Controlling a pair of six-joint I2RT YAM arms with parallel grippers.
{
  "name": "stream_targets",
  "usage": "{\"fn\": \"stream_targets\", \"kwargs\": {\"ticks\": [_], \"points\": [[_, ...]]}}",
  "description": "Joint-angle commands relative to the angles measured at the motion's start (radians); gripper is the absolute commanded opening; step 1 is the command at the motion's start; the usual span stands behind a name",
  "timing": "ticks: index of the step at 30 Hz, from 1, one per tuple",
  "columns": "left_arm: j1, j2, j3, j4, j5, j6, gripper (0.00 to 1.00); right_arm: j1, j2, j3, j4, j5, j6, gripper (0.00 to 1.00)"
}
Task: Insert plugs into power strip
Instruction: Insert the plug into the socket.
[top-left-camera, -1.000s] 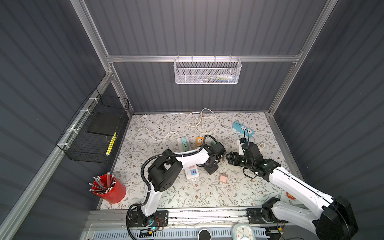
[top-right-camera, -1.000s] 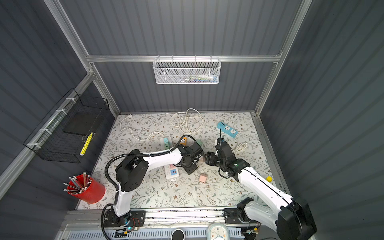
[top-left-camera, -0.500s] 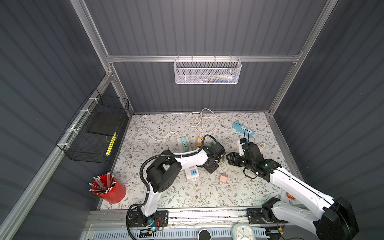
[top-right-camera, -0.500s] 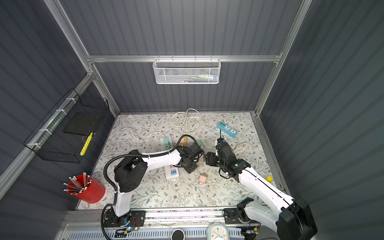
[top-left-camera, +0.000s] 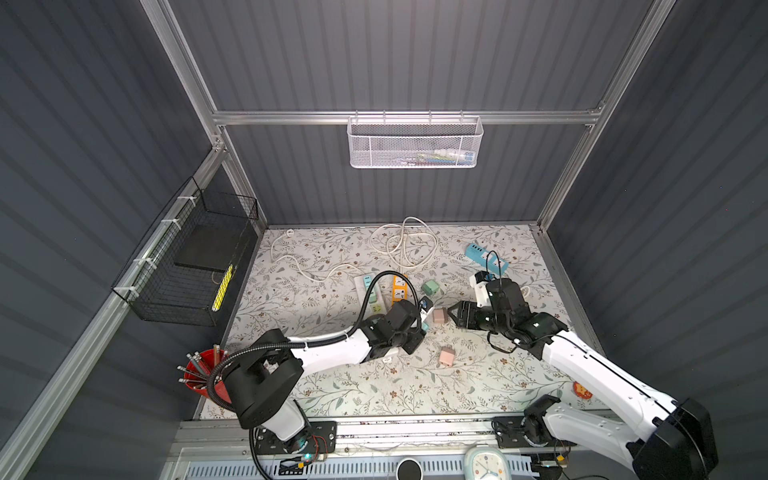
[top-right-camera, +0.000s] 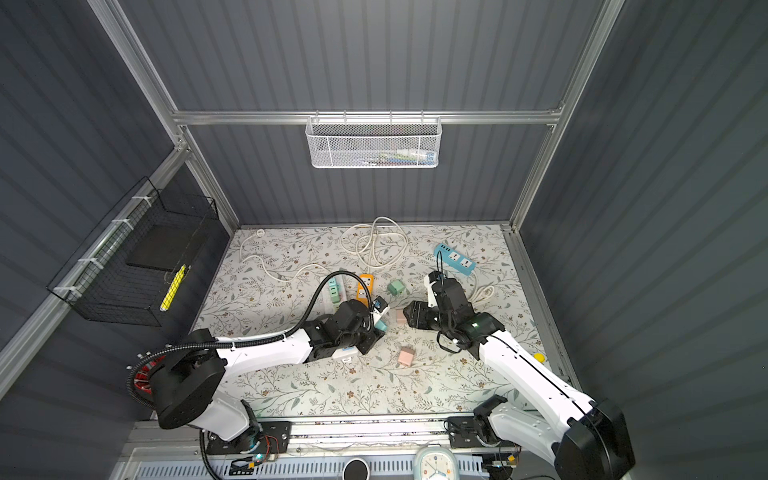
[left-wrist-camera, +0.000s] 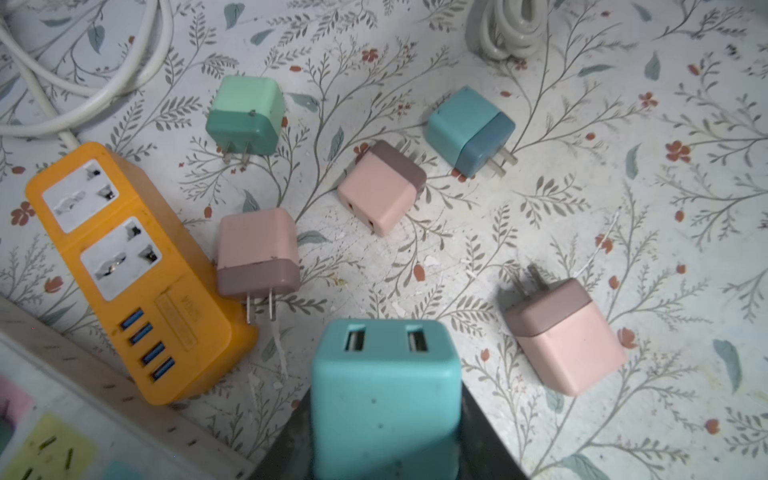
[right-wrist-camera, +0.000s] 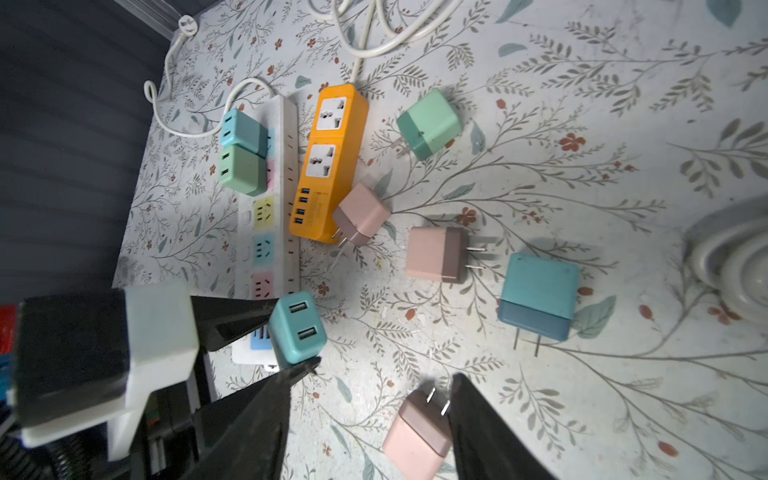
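Roughly a quarter done by the count. Both top views, lower ctr of frame: left gripper (top-left-camera: 424, 322) hovers by the near part of the white power strip (top-left-camera: 377, 308). The right gripper (top-left-camera: 450, 318) faces it from frame right w/ a pink plug (top-left-camera: 439, 316) at its tips. A mint plug (top-left-camera: 431, 288) lies loose just above them in frame, a second pink plug (top-left-camera: 446, 356) just below. The orange strip (top-left-camera: 399, 288) beside the white one & the blue strip (top-left-camera: 486, 258) at upper right of the mat (top-left-camera: 332, 386) carry nothing. Left wrist view: left gripper is clenched on the held teal plug (left-wrist-camera: 386, 390), USB ports toward the cam, prongs hidden. Beyond it 5 plugs lie loose on the mat: mint, a loose teal plug (left-wrist-camera: 469, 129) & 3 pink, one of them just beside the orange strip, whose 2 sockets are empty. Right wrist view: 2 plugs sit side by side at the white strip's far end, a seated teal plug (right-wrist-camera: 241, 126) & a seated green plug (right-wrist-camera: 241, 170). The yellow, blue & pink sockets next to them are free. Right gripper's jaws stand apart either side of the pink plug, which lies flat, prongs away from the wrist. A gap shows on one side, so prob. not gripped yet. Tally, as I judge it: 2 in, 1 in hand near a free socket, 5 to go, w/ seemingly enough empty sockets across the strips.
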Motion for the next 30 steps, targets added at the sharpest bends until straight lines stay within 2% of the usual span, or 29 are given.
{"fn": "stream_targets", "kwargs": {"ticks": [1, 5, 17, 30], "points": [[-0.004, -0.03, -0.071, 0.211, 0.052, 0.029, 0.25, 0.019, 0.023, 0.035, -0.012, -0.066, -0.017, 0.61], [-0.006, -0.061, -0.144, 0.334, 0.074, 0.059, 0.24, 0.058, 0.087, 0.073, -0.019, -0.089, -0.03, 0.61], [-0.011, -0.081, -0.168, 0.374, 0.116, 0.106, 0.23, 0.114, 0.213, 0.107, 0.034, -0.124, -0.025, 0.6], [-0.013, -0.083, -0.153, 0.373, 0.095, 0.126, 0.24, 0.122, 0.267, 0.097, 0.091, -0.203, -0.012, 0.48]]}}
